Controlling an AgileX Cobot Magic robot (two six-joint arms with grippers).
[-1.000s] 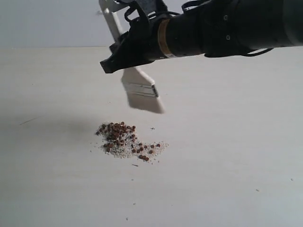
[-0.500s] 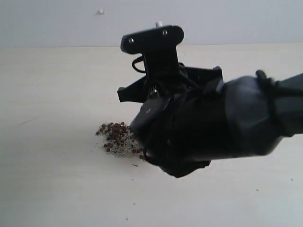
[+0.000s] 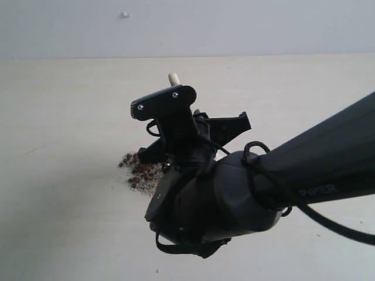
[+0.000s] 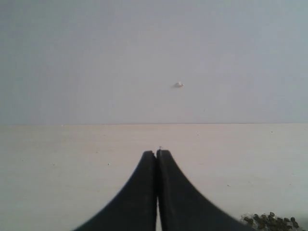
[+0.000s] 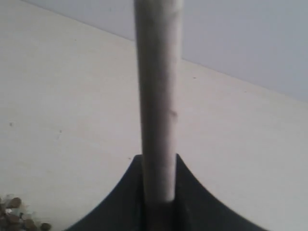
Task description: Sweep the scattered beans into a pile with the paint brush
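Two arms, only the right one is working. Right gripper (image 5: 156, 163) has its jaws part-way open and clamped on the paint brush (image 5: 158, 96) handle, which runs straight out between them. Left gripper (image 4: 157, 156) has its jaws pressed together with nothing in them, idling low over the table (image 3: 70, 117) with beans (image 4: 269, 219) at the edge of its view.

Change: a second ago the brush hung in the air behind the pile (image 3: 140, 170), bristles showing. Now the right arm has swung down over it, and only the handle end (image 3: 173, 78) pokes up above the wrist. The bristles and the right half of the pile are hidden behind the wrist, so I can't confirm contact; probably the bristles are down on the right side.

Judgement: a sweep stroke is likely under way, pushing right-side stragglers leftward. The beans look mostly gathered, so the task seems late-stage.
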